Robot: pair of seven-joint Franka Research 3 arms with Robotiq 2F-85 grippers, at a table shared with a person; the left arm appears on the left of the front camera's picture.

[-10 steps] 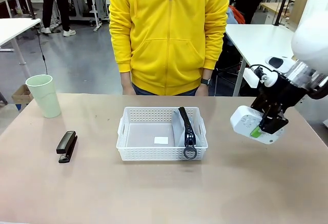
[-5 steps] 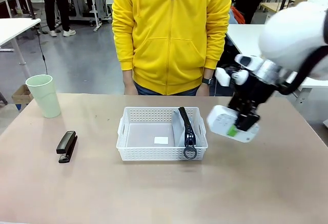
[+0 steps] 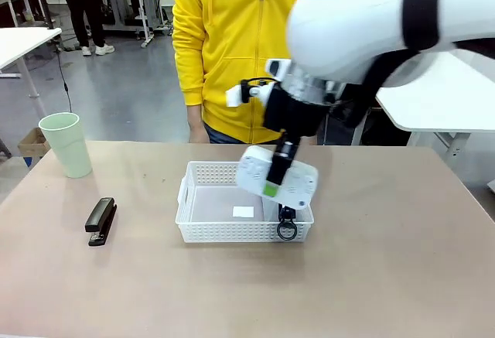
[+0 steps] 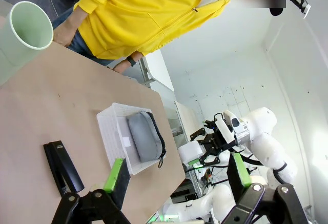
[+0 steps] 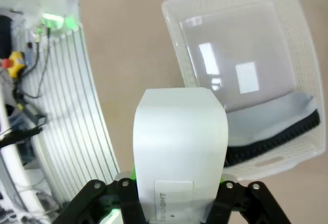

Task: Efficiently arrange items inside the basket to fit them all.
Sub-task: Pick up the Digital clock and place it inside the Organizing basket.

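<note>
1. A pale green plastic cup (image 3: 65,145) and small black stapler (image 3: 100,221) are set leftmost on the worktop (image 3: 387,276).
2. The left fingers (image 4: 115,175) are spread wide, empty.
3. A grey zippered pouch (image 4: 145,141) is laid in the white perforated plastic basket (image 3: 203,171).
4. Above it, a white boxy device (image 3: 298,185) is clamped by the right fingers (image 3: 274,177).

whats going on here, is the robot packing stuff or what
The right end effector is shut on the white boxy device and holds it in the air over the white basket, above the end where the grey pouch already lies. The black stapler and the pale green cup sit on the table to the robot's left of the basket, not yet packed. The left end effector is open and holds nothing. A person in a yellow hoodie stands at the far side.
</note>
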